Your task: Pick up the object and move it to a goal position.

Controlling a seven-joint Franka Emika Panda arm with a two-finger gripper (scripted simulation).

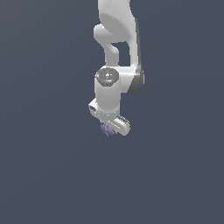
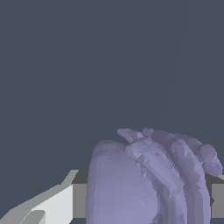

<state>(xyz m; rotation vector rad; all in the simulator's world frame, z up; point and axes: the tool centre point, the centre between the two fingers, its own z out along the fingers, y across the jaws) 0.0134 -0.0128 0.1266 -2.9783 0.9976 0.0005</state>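
Note:
The object (image 1: pixel 106 130) is a small lumpy lavender-purple blob that peeks out from under the white hand in the exterior view. In the wrist view the object (image 2: pixel 144 179) fills the space between the two fingers. One light grey finger (image 2: pixel 52 204) presses its dark pad against one side, and the other finger (image 2: pixel 217 199) touches the opposite side. My gripper (image 1: pixel 110 127) is shut on the object. From above, the hand hides most of the blob and the fingertips. Whether the object rests on the ground or hangs above it, I cannot tell.
The white arm (image 1: pixel 117 39) reaches down from the top of the exterior view. A plain dark blue-grey ground (image 1: pixel 43 175) lies all around, and no other object shows on it.

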